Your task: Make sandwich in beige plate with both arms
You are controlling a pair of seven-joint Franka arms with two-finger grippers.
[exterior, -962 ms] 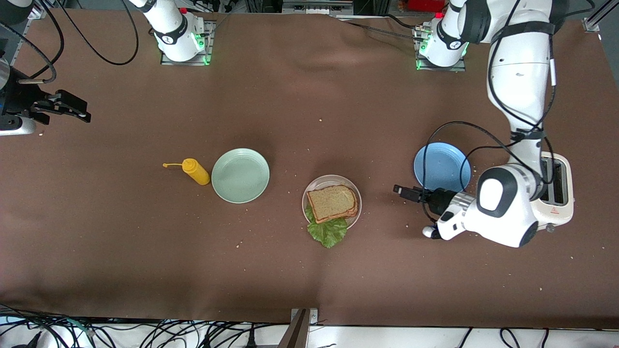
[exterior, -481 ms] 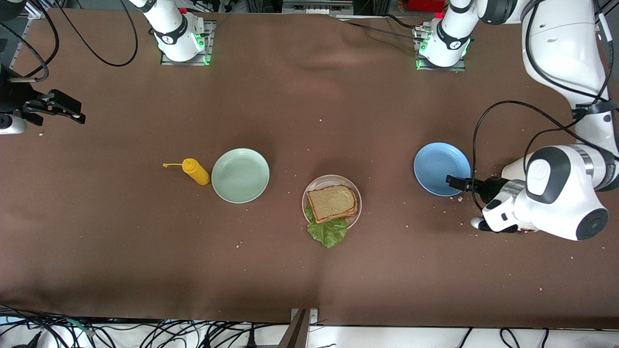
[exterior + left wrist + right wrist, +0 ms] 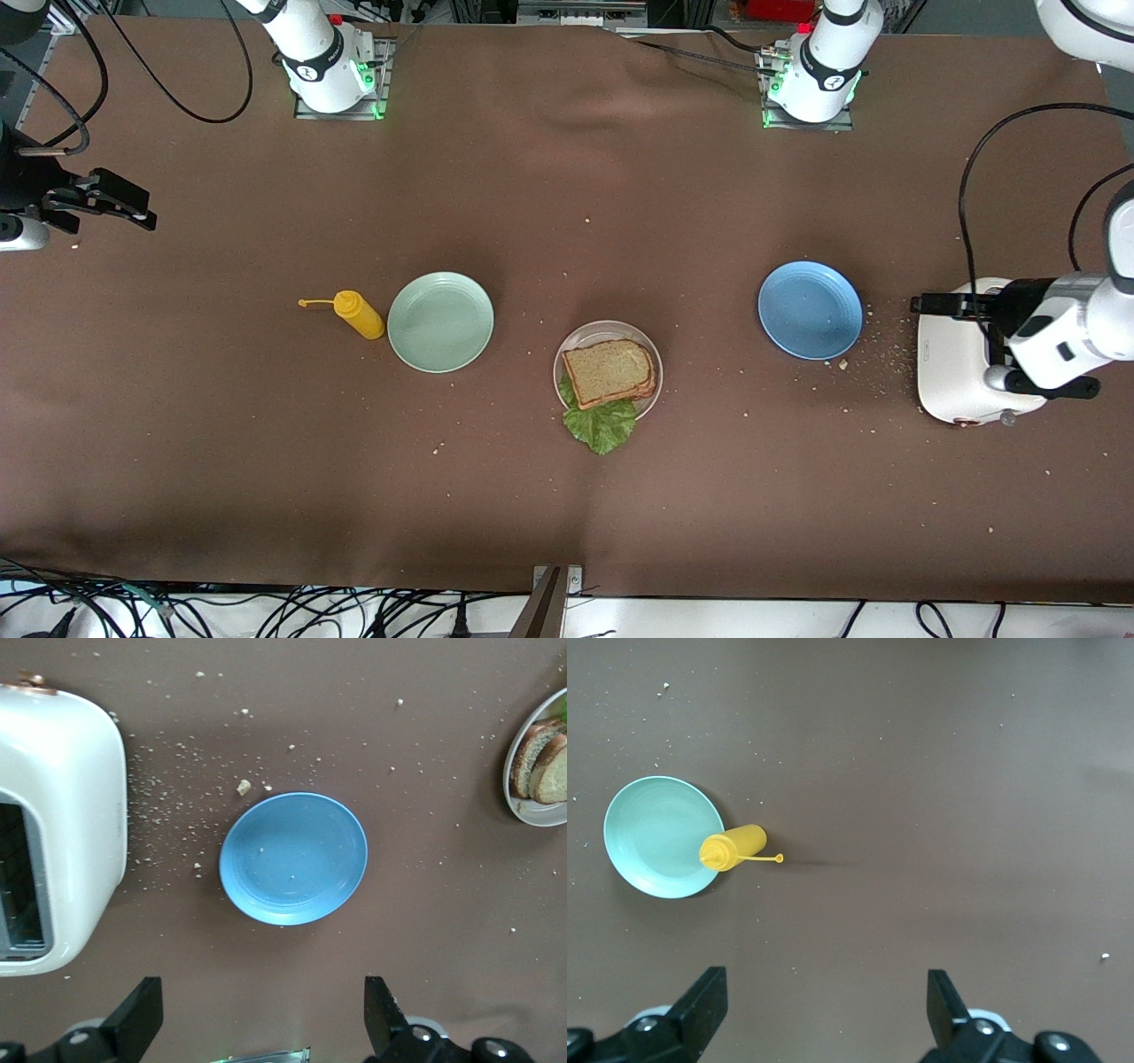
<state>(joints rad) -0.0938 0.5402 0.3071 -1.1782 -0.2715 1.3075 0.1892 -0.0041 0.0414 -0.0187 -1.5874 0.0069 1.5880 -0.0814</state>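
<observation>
The sandwich, two stacked slices of brown toast over a ruffled lettuce leaf, lies on the beige plate at mid-table. The leaf hangs over the plate's rim on the side nearer the front camera. The left wrist view catches the plate's rim and the toast at its border. My left gripper hovers open and empty over the white toaster. My right gripper is open and empty over bare cloth at the right arm's end of the table.
A blue plate sits between the beige plate and the toaster, with crumbs scattered around it. A mint-green plate and a yellow squeeze bottle lie toward the right arm's end.
The left arm has drawn back from beside the beige plate, past the blue plate, to above the toaster. The right gripper has barely shifted. The sandwich has not moved.
</observation>
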